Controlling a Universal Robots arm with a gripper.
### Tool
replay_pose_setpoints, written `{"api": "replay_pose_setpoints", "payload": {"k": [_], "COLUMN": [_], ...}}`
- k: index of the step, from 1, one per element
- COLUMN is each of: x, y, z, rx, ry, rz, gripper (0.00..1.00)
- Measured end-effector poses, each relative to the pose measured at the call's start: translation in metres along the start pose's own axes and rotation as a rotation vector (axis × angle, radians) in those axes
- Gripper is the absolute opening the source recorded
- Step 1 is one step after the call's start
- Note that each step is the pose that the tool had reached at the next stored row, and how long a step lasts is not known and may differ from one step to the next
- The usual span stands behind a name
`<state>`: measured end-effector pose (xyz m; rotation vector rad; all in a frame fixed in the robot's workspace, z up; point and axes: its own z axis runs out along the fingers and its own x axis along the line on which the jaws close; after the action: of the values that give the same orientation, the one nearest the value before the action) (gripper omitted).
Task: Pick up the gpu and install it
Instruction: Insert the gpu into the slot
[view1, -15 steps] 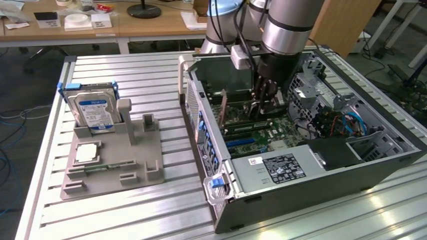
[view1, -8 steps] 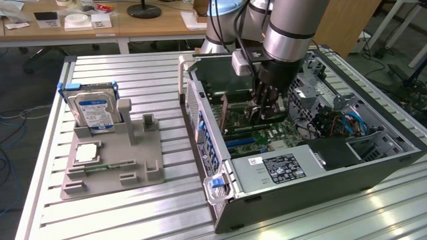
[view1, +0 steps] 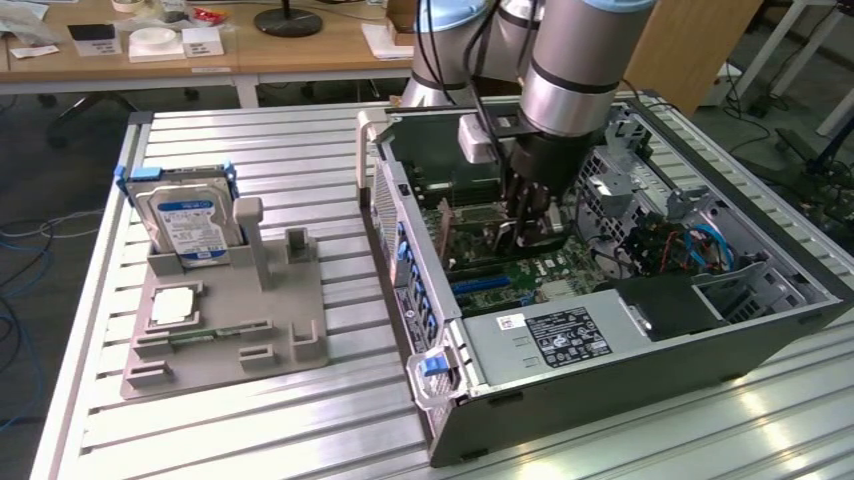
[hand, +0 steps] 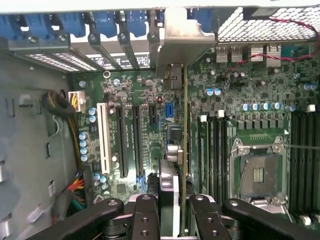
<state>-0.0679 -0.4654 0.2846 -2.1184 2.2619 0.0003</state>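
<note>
We see the hand (hand: 175, 210) closed on the gpu (hand: 184, 150), a thin brown-edged card held edge-on inside the open computer case (view1: 747, 350), above the green motherboard (hand: 250, 125) and its slots.

Labels on the hard drive (view1: 187, 222) and power supply (view1: 567, 335) are unreadable.

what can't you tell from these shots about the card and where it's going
- Exterior view: the thin dark circuit card is mostly hidden by the black pincer inside the open grey computer case.
- Wrist view: the card is edge-on, so its face is unreadable; its lower edge hides the green motherboard slot beneath, so seating is unclear.
</note>
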Motion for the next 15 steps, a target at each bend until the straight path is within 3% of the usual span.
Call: {"api": "replay_pose_setpoints", "payload": {"k": [3, 8, 15], "x": [0.000, 0.000, -0.002], "y": [0.0026, 0.0028, 0.0038], "z": [0.0052, 0.0112, 0.0239], "rx": [-0.0003, -0.0024, -0.0011], "ry": [-0.0015, -0.0042, -0.0029], "rz": [-0.008, -0.074, -0.028], "gripper": [0.28, 0.28, 0.28]}}
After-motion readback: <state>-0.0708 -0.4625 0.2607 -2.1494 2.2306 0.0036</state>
